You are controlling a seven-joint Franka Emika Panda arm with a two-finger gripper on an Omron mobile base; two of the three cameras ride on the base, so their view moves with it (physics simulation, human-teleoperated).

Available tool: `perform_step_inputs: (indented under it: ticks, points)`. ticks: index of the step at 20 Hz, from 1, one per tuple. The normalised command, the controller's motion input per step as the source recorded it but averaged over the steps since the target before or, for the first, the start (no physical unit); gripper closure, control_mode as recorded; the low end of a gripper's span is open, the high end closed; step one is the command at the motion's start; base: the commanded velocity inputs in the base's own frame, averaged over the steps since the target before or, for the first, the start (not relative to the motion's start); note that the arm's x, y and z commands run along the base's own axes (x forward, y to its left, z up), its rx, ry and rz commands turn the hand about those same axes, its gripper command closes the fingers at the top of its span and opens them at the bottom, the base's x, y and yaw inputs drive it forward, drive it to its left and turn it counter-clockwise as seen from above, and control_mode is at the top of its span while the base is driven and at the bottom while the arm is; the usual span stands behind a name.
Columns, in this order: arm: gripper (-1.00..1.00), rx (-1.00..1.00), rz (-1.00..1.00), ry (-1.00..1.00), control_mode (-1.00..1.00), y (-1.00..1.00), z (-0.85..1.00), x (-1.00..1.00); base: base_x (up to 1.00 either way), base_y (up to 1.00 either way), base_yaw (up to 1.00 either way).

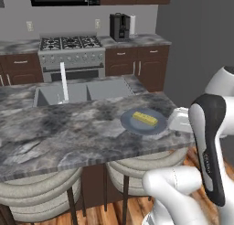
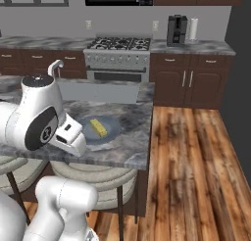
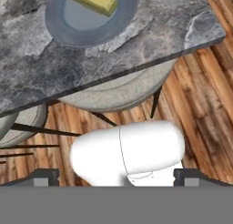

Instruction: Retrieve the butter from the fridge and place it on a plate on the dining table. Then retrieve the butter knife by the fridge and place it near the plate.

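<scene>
The butter (image 1: 145,118) lies flat on the plate (image 1: 132,125), and the plate sits on the tabletop (image 1: 68,128) near its corner, just in front of the sink (image 1: 82,92). The tool (image 3: 116,175) hangs off the tabletop's edge, above a stool (image 3: 118,91), fingers spread wide with nothing between them. First half looks done; I'd say it's free for the butter knife.

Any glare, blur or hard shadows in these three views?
Left base view: flat, even light, no glare; butter and plate slightly soft. Right base view: same flat light, faint sheen on the wood floor, the far counter soft. Hand view: sharpest on the table; stool only softly shaded beneath it.
</scene>
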Motion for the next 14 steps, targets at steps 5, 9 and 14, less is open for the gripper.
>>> perform_step_inputs:
  ticks: [5,9,14]
  points:
    - [-1.0,-0.27,-0.03,0.0,-1.0,0.05,-0.09,-0.5,0.0,0.0,0.0]
    - [-1.0,-0.24,0.08,0.0,-1.0,0.12,0.0,-0.07,0.0,0.0,0.0]
    - [-1.0,-0.02,0.08,0.0,-1.0,0.04,-0.09,-0.03,0.0,0.0,0.0]
